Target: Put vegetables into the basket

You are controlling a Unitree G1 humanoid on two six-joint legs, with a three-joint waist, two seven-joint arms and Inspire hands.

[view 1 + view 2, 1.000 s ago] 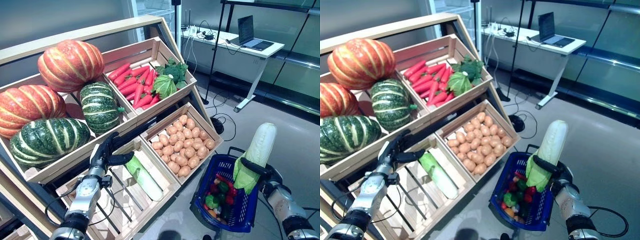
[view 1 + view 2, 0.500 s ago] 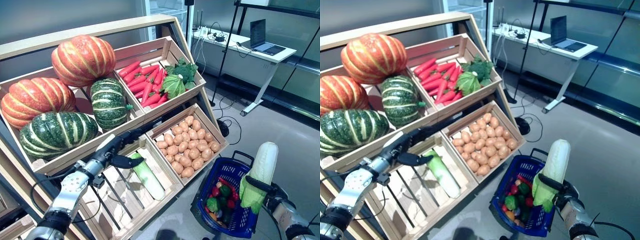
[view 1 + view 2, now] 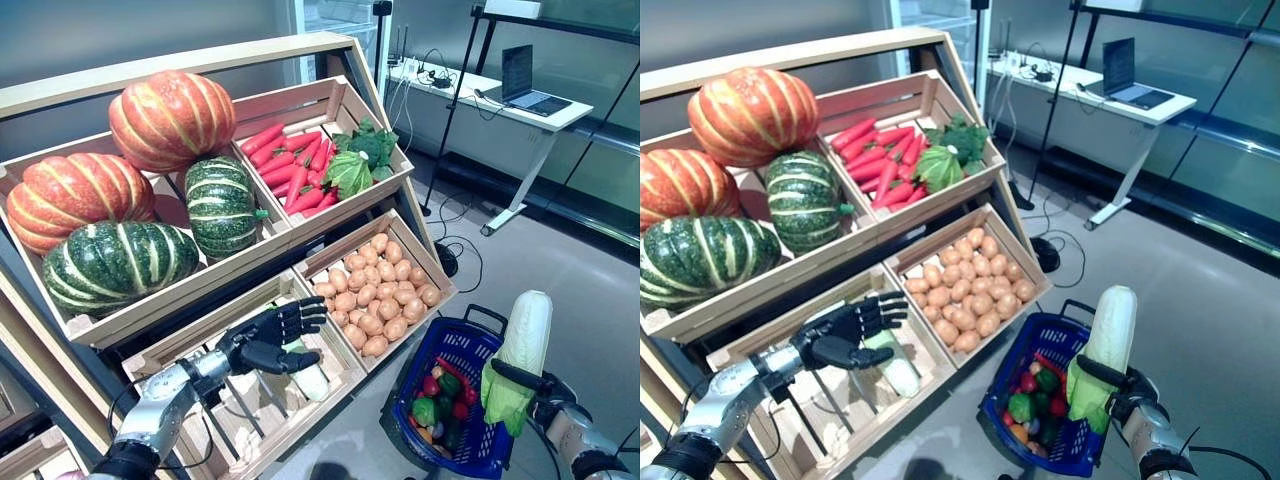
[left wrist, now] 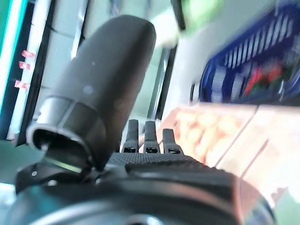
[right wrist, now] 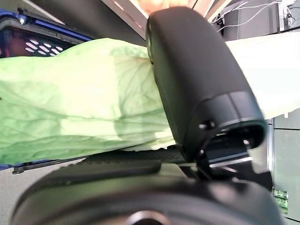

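A blue basket [image 3: 470,350] with several vegetables in it stands on the floor at the lower right. My right hand [image 3: 541,392] is shut on a pale green cabbage [image 3: 521,345] and holds it upright beside the basket's right rim; in the right wrist view the thumb [image 5: 197,79] presses the cabbage's leaves [image 5: 75,112]. My left hand [image 3: 268,338] hovers open, fingers spread, over the lower left crate [image 3: 225,440], right above a second cabbage [image 3: 305,370] lying there.
The sloped wooden stand holds pumpkins [image 3: 170,115], red carrots [image 3: 290,165] beside leafy greens [image 3: 355,160], and a crate of potatoes [image 3: 375,300] next to the basket. A white desk [image 3: 500,95] with a laptop stands behind.
My left hand has swung right and slightly up from the crate's left edge to above the lying cabbage, fingers spreading. The right hand with its cabbage has come down a little.
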